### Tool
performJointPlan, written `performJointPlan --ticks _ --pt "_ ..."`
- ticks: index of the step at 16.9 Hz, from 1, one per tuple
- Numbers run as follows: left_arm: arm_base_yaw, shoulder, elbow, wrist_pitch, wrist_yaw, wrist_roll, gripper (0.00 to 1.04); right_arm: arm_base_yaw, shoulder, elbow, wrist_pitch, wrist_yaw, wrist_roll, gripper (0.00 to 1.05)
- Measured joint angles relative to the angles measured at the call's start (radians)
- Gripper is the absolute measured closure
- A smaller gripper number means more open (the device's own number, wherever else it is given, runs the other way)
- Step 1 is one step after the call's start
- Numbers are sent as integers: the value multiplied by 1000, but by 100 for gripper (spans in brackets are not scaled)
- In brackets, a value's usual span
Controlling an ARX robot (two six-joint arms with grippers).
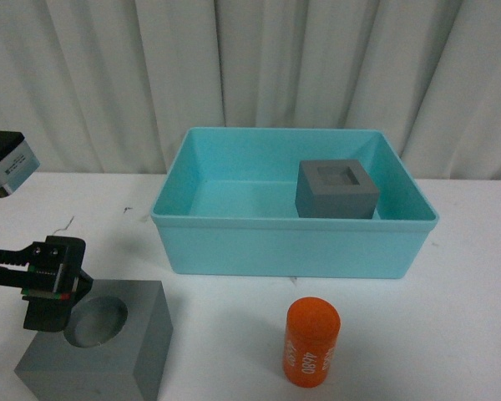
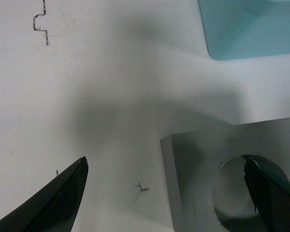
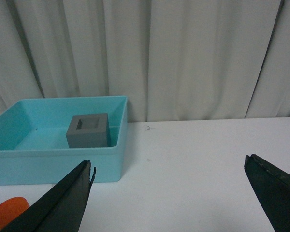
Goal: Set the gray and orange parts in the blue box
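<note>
The blue box (image 1: 292,244) stands at the middle of the white table. Inside it, at its right, rests a gray cube with a square recess (image 1: 336,190). A second gray cube with a round recess (image 1: 108,347) sits on the table at the front left. My left gripper (image 1: 63,296) hangs open over that cube's left edge. In the left wrist view the left gripper (image 2: 166,193) straddles the cube's edge (image 2: 198,164), with one finger (image 2: 270,198) over the round hole. The orange cylinder (image 1: 311,342) stands upright in front of the box. My right gripper (image 3: 169,193) is open over bare table.
A white curtain (image 1: 250,67) hangs close behind the table. The right wrist view shows the blue box (image 3: 58,164), the cube in it (image 3: 88,130) and the orange cylinder's top (image 3: 7,210). A small dark mark (image 2: 41,24) is on the tabletop.
</note>
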Motion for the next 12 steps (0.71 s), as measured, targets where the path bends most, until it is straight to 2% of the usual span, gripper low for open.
performJointPlan --ticks 12 --pt "11 114 -15 64 24 22 7 0 0 0 0 0 0 6"
